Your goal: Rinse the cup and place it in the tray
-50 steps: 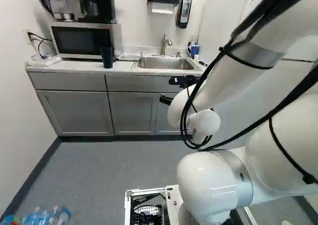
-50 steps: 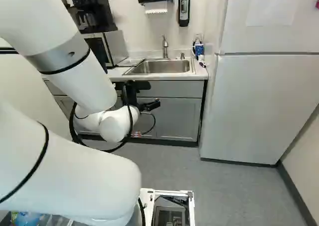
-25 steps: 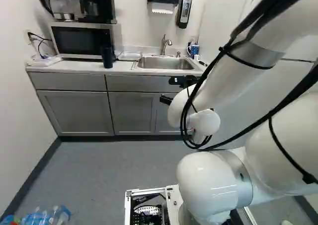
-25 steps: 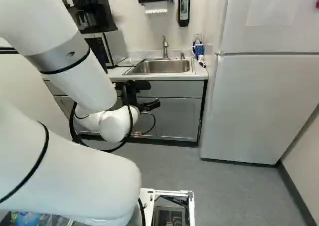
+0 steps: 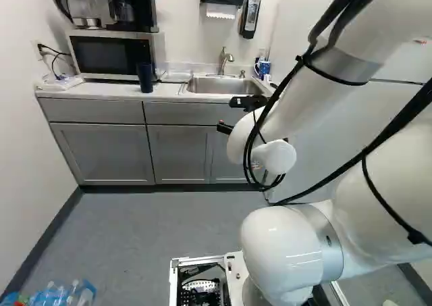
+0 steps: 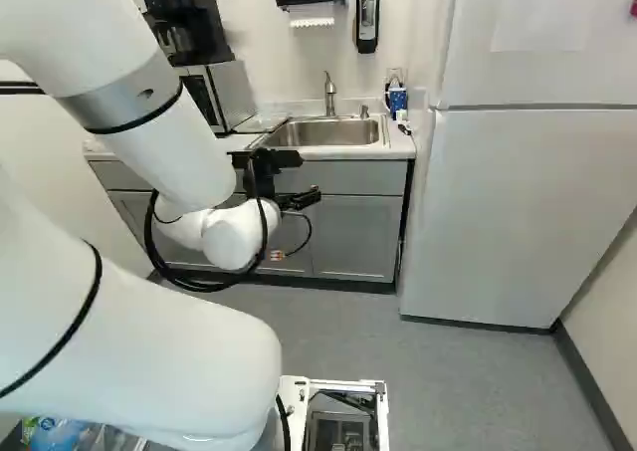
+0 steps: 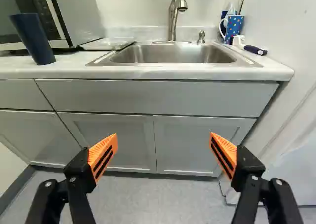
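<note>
The gripper (image 6: 305, 200) is open, fingers spread wide, facing the counter (image 7: 187, 72). The sink (image 7: 170, 54) lies inside the front edge; the tray (image 7: 108, 44) sits beside it. The dark blue cup (image 7: 33, 40) stands near the front edge, by the microwave (image 7: 81, 14).

So the cup (image 7: 33, 38) is a solid dark navy, while the mug (image 7: 234, 27) is blue with little dots and a white handle. Tray's (image 7: 107, 44) pretty pale. Gripper (image 6: 302, 199) is black, its pads (image 7: 102, 154) loud orange with black stripes. Cabinets (image 5: 101, 150) are flat grey, countertop (image 7: 158, 72) whitish, floor (image 5: 135, 225) bluish grey, arm (image 5: 280, 248) glossy white with grey bands.
</note>
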`<state>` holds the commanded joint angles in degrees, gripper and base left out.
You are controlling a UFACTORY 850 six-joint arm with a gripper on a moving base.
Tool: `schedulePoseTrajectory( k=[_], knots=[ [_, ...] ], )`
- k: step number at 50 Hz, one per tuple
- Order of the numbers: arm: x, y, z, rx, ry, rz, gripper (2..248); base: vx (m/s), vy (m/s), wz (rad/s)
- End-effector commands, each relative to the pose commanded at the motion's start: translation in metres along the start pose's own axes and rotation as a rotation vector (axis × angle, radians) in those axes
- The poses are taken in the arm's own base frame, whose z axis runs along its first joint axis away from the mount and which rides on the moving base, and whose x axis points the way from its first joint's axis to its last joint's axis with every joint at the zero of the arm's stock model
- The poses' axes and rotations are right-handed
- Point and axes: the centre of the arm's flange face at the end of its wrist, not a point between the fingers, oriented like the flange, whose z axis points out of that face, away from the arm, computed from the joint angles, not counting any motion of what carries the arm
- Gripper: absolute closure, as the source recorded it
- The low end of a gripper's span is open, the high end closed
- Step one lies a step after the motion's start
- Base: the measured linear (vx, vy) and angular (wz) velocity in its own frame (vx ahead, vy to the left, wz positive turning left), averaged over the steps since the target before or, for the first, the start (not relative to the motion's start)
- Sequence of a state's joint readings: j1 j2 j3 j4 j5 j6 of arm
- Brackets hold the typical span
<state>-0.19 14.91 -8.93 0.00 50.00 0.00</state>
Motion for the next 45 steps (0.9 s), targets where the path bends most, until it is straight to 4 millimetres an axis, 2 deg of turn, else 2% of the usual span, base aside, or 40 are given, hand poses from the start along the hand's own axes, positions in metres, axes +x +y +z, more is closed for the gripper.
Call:
schedulePoseTrajectory(
  k=[45],
  knots=[
    [0.056,0.0,0.026,0.0,0.11,0.0,3,0.0,0.0,0.0]
  ],
)
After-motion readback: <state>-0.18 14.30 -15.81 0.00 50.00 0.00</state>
